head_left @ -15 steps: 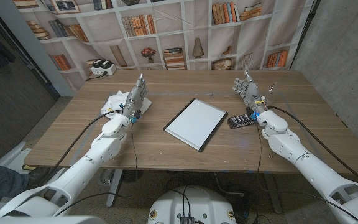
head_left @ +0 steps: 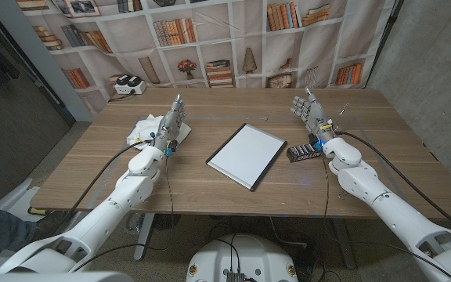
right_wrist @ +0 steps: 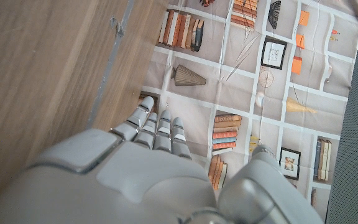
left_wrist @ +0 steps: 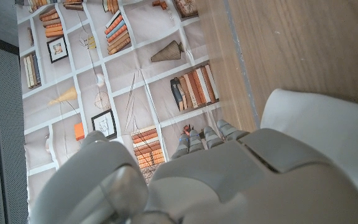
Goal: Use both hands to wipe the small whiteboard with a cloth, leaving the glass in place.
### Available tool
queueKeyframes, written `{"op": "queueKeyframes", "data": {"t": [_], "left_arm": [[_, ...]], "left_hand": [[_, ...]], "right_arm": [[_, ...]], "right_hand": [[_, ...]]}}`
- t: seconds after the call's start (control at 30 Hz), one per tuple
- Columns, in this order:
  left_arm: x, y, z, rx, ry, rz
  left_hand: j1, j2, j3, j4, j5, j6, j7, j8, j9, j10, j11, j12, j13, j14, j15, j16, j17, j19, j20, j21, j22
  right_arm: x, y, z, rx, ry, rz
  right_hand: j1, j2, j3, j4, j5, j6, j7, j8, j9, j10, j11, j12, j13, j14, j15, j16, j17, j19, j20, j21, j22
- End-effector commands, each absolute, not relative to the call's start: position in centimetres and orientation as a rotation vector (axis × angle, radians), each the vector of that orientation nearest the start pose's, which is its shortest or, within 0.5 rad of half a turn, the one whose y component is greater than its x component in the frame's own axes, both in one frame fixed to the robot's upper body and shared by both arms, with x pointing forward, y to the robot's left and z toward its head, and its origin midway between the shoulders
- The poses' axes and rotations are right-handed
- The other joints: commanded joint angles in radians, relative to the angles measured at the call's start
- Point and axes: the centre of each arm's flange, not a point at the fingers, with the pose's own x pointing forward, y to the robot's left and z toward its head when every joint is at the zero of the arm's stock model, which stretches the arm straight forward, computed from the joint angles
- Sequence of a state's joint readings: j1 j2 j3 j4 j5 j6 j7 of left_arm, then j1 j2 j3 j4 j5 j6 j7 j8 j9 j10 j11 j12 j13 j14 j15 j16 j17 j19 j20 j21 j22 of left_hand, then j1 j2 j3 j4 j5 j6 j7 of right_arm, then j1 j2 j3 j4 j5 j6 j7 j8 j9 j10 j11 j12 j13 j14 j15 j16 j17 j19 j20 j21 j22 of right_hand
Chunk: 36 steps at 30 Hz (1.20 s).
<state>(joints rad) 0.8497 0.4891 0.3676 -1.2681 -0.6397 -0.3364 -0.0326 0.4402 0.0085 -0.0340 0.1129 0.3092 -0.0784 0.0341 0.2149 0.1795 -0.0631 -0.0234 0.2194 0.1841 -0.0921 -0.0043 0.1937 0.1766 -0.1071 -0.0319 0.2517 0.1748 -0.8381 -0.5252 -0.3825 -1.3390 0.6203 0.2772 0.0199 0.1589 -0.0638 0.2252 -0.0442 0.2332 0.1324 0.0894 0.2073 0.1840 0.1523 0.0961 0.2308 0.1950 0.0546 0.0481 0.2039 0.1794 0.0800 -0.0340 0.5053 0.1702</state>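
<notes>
White and dark-framed, the small whiteboard [head_left: 247, 155] lies flat at the middle of the wooden tabletop [head_left: 210, 110], turned at an angle to the edges. At its nine o'clock we see the pale cloth [head_left: 150, 128] bunched on the wood, and the left hand [head_left: 171, 122] is held level above the table just beside it, at the cloth's three o'clock side. That hand holds nothing and its fingers [head_left: 177, 106] point forward, fairly straight and close together. At the whiteboard's three o'clock a small black box with white markings [head_left: 304, 153] lies on the tabletop. Just beyond it, at about two o'clock from the board, the right hand [head_left: 312, 114] is held level above the table with its fingers spread loosely and nothing in them. Behind the tabletop, at twelve o'clock, hangs a bookshelf-printed backdrop [head_left: 210, 39].
</notes>
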Motion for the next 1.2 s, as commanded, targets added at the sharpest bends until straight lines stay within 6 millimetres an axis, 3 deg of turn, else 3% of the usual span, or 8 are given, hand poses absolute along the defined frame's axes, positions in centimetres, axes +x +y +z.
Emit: {"op": "queueKeyframes", "data": {"t": [0.03,0.43,0.7,1.2], "left_arm": [[64.0,29.5,-2.9,0.045,-0.615,-0.155],[63.1,29.2,-1.4,0.193,-0.602,-0.114],[63.3,29.4,-0.9,0.292,-0.616,-0.151],[60.4,31.9,-0.8,0.402,-0.701,-0.043]], "left_hand": [[0.019,0.004,0.004,-0.008,0.009,0.012,0.002,0.005,0.005,0.011,0.002,0.006,0.003,0.01,0.001,0.009,0.003,0.01,-0.009,-0.001,0.003],[0.046,0.013,0.01,-0.021,0.009,0.029,0.004,0.007,0.006,0.031,-0.003,0.009,0.003,0.03,0.003,0.01,0.002,0.019,-0.006,-0.005,0.002],[0.078,0.019,0.016,-0.037,0.008,0.054,0.001,0.01,0.006,0.054,-0.004,0.011,0.003,0.059,-0.003,0.012,0.002,0.063,-0.009,0.001,0.002],[0.12,0.015,0.016,-0.06,0.008,0.108,-0.002,0.017,0.007,0.105,-0.007,0.016,0.004,0.111,-0.012,0.016,0.003,0.112,-0.015,0.002,0.002]], "right_arm": [[63.8,-27.5,-1.5,-0.039,-0.656,0.225],[63.0,-27.2,-1.2,-0.053,-0.685,0.254],[62.8,-27.0,-1.5,-0.053,-0.685,0.25],[62.3,-25.9,-1.7,-0.061,-0.683,0.226]], "right_hand": [[0.009,0.0,0.003,0.0,0.007,0.005,-0.001,0.004,0.005,0.012,-0.002,0.004,0.0,0.01,0.0,0.004,0.005,0.006,-0.033,-0.001,0.004],[0.008,0.0,0.001,0.0,0.007,0.008,-0.008,0.003,0.005,0.019,-0.006,0.005,-0.002,0.019,-0.002,0.004,0.006,0.015,-0.034,-0.005,0.004],[0.008,0.001,0.0,-0.001,0.008,0.011,-0.009,0.003,0.005,0.024,-0.003,0.006,-0.003,0.022,-0.001,0.003,0.006,0.017,-0.034,-0.009,0.004],[0.008,0.005,-0.002,-0.002,0.009,0.017,-0.01,0.001,0.005,0.041,-0.007,0.009,-0.006,0.044,-0.005,0.006,0.006,0.041,-0.037,-0.012,0.005]]}}
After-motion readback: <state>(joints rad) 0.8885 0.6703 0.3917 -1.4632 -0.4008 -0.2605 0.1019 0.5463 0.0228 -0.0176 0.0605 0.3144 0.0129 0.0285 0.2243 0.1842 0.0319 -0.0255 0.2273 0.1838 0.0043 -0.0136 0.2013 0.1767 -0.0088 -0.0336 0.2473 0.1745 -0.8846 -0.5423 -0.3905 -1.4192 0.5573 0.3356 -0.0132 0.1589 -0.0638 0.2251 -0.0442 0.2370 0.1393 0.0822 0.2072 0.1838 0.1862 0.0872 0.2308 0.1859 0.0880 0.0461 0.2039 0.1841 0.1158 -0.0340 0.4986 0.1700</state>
